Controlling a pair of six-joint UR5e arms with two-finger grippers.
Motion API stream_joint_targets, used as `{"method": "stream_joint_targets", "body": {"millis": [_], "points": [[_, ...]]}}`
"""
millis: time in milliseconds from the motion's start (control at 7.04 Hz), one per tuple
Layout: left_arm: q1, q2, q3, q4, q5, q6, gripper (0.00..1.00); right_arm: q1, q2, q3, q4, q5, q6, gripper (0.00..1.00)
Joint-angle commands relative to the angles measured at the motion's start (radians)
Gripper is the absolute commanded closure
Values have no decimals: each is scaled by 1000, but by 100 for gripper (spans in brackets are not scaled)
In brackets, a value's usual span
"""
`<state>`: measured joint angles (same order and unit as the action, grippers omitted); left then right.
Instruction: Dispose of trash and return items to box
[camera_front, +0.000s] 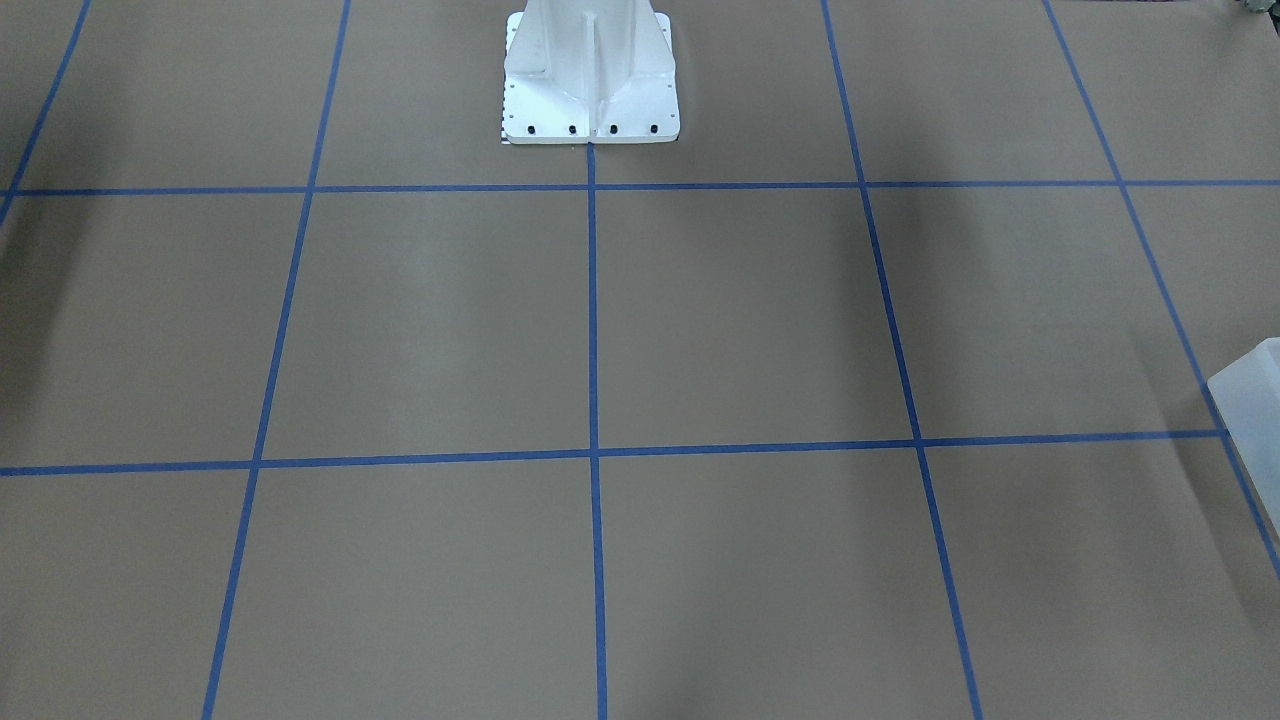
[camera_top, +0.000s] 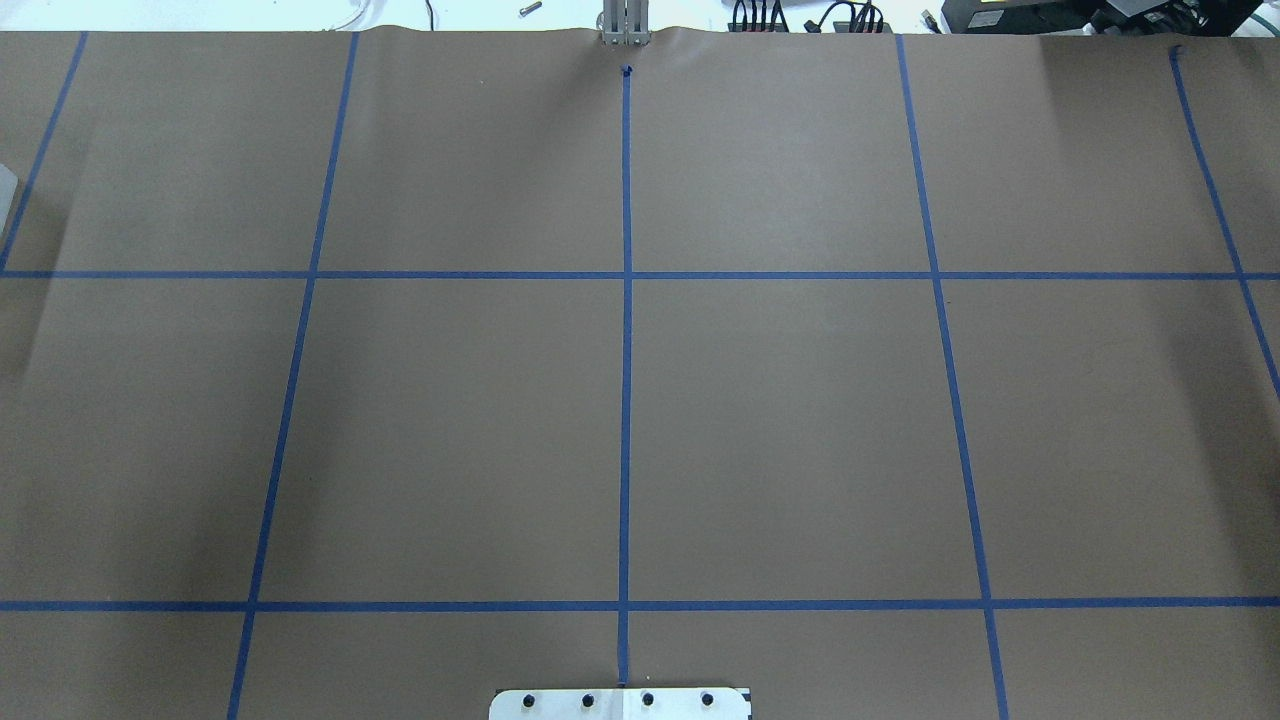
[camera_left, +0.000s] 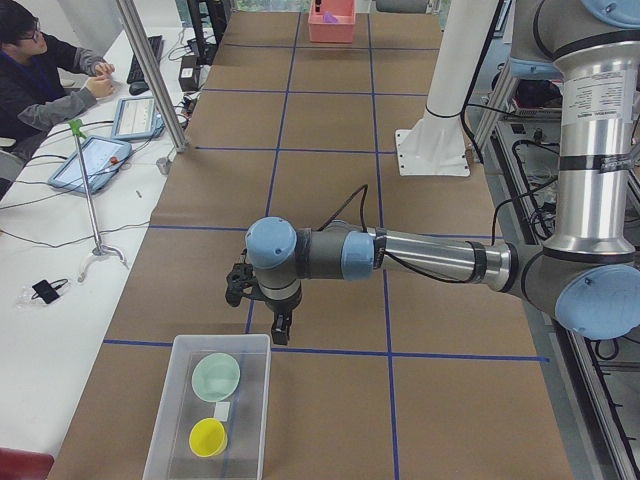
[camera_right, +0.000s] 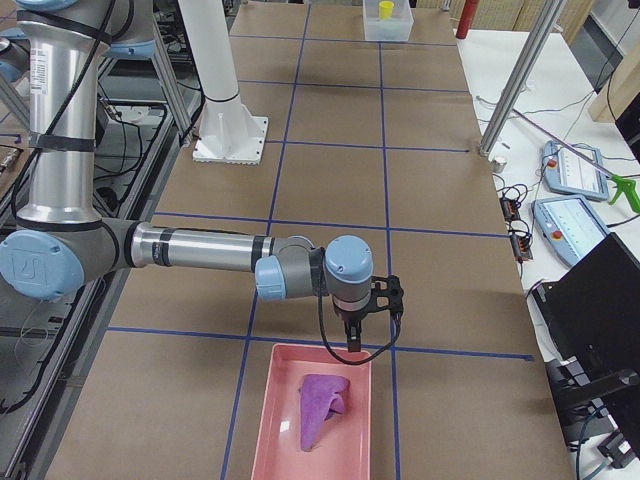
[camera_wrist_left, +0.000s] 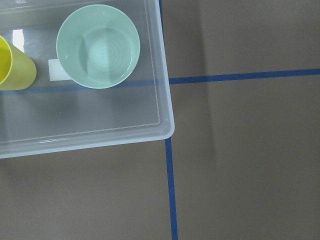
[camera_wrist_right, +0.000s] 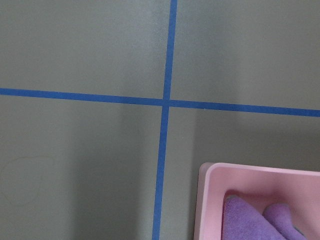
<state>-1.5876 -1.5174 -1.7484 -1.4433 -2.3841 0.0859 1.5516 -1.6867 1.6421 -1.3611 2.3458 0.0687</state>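
A clear plastic box (camera_left: 172, 400) holds a mint green bowl (camera_left: 215, 375) and a yellow cup (camera_left: 208, 437). The left wrist view looks down on the box's corner (camera_wrist_left: 167, 125), the bowl (camera_wrist_left: 98, 46) and the cup (camera_wrist_left: 15, 65). My left gripper (camera_left: 281, 335) hangs just beyond that box's far end; I cannot tell if it is open. A pink bin (camera_right: 262, 420) holds a purple cloth (camera_right: 320, 405). My right gripper (camera_right: 353, 340) hangs over the bin's far rim; I cannot tell its state. The right wrist view shows the bin's corner (camera_wrist_right: 210, 172) and the cloth (camera_wrist_right: 250, 215).
Brown paper with a blue tape grid covers the table. The white robot base (camera_front: 590, 80) stands at the middle of the robot's side. A box corner (camera_front: 1250, 385) pokes into the front view. An operator (camera_left: 40, 70) sits with tablets at a side desk.
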Motion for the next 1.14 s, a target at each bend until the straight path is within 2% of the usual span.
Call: {"method": "stream_joint_targets", "body": {"millis": [0,426,994], "points": [[0,0,1,0,0,0,1,-1,-22,-14,2,3,-3,0],[0,2,3,0,2,0,1,-2,-21,-18,71,1,-3,0],[0,2,3,0,0,0,1,-2,-19,-22,100,0,-4,0]]}}
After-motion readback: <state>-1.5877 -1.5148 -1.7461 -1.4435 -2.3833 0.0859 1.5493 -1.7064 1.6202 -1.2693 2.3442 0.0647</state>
